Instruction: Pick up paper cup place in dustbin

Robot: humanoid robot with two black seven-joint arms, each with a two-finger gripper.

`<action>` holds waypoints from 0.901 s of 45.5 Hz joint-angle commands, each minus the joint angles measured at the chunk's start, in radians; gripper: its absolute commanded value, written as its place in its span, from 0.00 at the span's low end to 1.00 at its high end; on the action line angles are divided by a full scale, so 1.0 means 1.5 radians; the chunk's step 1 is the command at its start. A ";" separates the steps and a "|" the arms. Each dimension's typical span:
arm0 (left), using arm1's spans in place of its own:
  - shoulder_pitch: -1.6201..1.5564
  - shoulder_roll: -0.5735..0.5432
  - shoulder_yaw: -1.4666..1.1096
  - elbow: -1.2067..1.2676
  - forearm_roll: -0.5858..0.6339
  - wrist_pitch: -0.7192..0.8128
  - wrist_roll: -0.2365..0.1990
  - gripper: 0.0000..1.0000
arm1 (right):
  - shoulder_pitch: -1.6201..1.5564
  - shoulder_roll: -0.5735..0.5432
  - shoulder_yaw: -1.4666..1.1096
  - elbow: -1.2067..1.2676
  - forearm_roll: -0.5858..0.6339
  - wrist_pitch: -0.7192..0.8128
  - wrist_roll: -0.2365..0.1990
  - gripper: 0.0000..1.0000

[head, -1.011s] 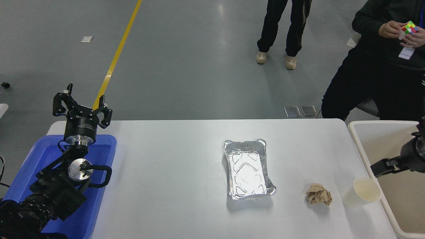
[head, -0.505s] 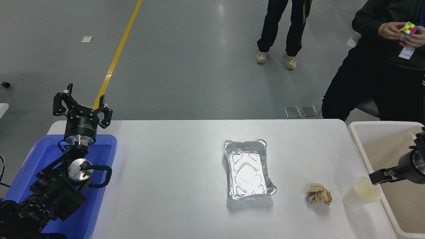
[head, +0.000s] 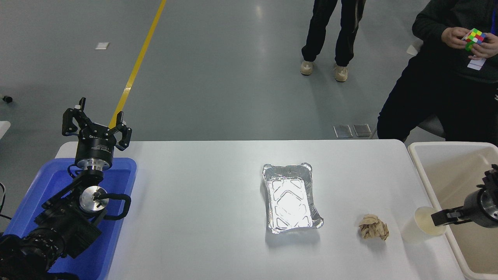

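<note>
1. The right gripper [head: 439, 218] comes in from the right edge over the dustbin; only one black finger [head: 447, 217] shows, reaching across the mouth of the paper cup [head: 422, 229], and whether the jaws are spread or closed cannot be told. The left gripper [head: 95, 126] is parked near the table's far left corner, above the blue bin, its jaws spread and holding nothing.
2. The white table [head: 202, 217] fills the lower half of the view.
3. The dustbin [head: 432, 182], cream-beige and rectangular, stands against the table's right edge.
4. The blue bin [head: 120, 182] sits at the table's left edge, beneath the left arm.
5. A foil tray [head: 290, 198] lies right of the table's middle, its long side running from near edge to far edge.
6. The paper cup stands upright at the table's right edge, just beside the dustbin's rim; the visible finger tip is over the cup's rim on its right side.
7. A crumpled brown paper ball [head: 373, 227] lies between tray and cup, nearer the cup.
8. A seated person [head: 439, 89] at the far right corner holds a coloured cube [head: 473, 37]; another person's legs [head: 330, 35] stand beyond the far edge.
</note>
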 commanded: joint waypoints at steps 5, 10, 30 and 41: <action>0.000 0.000 0.000 0.000 0.000 0.000 0.000 0.99 | -0.043 0.042 0.004 -0.055 0.018 -0.018 0.001 0.72; 0.000 0.000 0.000 0.000 0.000 0.000 0.000 0.99 | -0.043 0.048 0.005 -0.055 0.026 -0.019 0.001 0.54; 0.000 0.000 0.000 0.000 0.000 0.000 0.000 0.99 | -0.052 0.048 0.007 -0.051 0.026 -0.017 0.009 0.00; 0.000 0.000 0.000 0.000 0.000 0.000 0.000 0.99 | -0.039 0.034 0.023 -0.037 0.027 -0.004 0.039 0.00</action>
